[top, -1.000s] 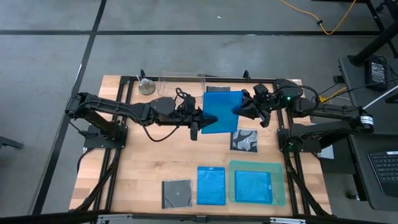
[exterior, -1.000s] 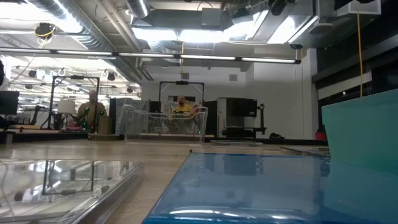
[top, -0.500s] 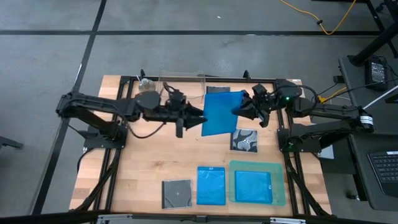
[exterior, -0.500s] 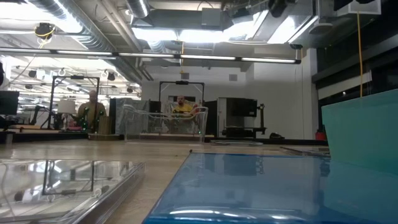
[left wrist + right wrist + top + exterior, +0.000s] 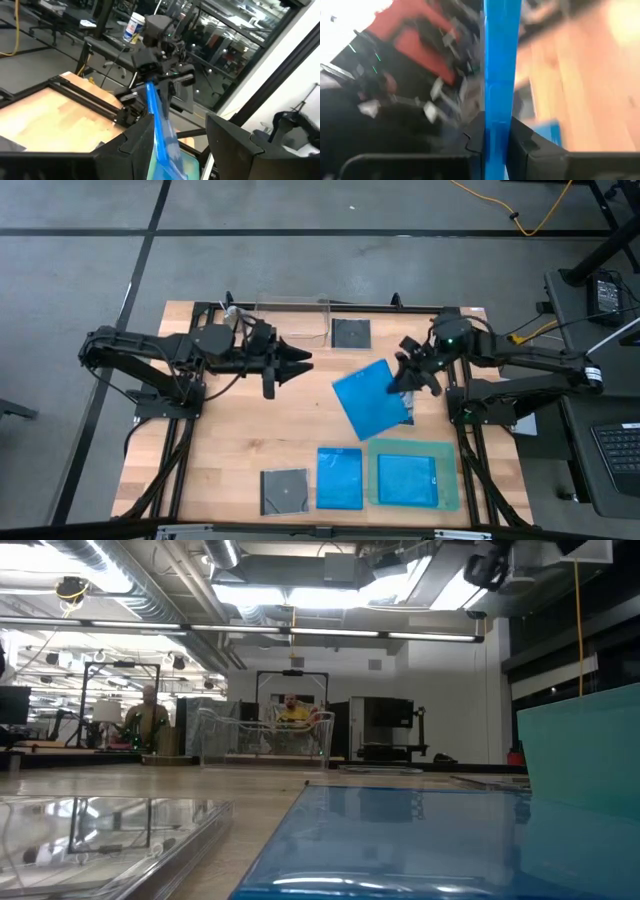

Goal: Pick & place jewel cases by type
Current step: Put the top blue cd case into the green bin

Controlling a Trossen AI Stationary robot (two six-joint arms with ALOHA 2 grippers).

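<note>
My right gripper (image 5: 403, 376) is shut on a bright blue jewel case (image 5: 369, 401), which hangs tilted above the table's right middle. It covers most of a black-and-white patterned case (image 5: 408, 418). My left gripper (image 5: 298, 361) stands open to the case's left, clear of it; its wrist view shows the case (image 5: 159, 120) edge-on beyond its fingers. A second blue case (image 5: 339, 478) and a dark grey case (image 5: 285, 490) lie flat near the front edge. A third blue case (image 5: 406, 479) lies in the green tray (image 5: 448, 472). Another dark case (image 5: 351, 332) lies at the far edge. My right gripper pinches the blue case between its two fingers (image 5: 472, 142) at the case's far right edge (image 5: 392, 380), about midway along it. The fingers come from the table's right, slanting a little down. The case is lifted clear and tilted; the wrist view shows it edge-on (image 5: 502, 115).
A clear tub (image 5: 290, 315) stands at the far edge beside a small round thing (image 5: 233, 312). Black frame rails (image 5: 190, 440) run along the table's left and right sides. Bare wood lies left of centre and at the near left.
My left gripper has let go of the blue case and drawn back toward the table's left edge. My right gripper has rolled and dipped with the case. The case has turned about and swung toward the near edge, over the patterned case.
</note>
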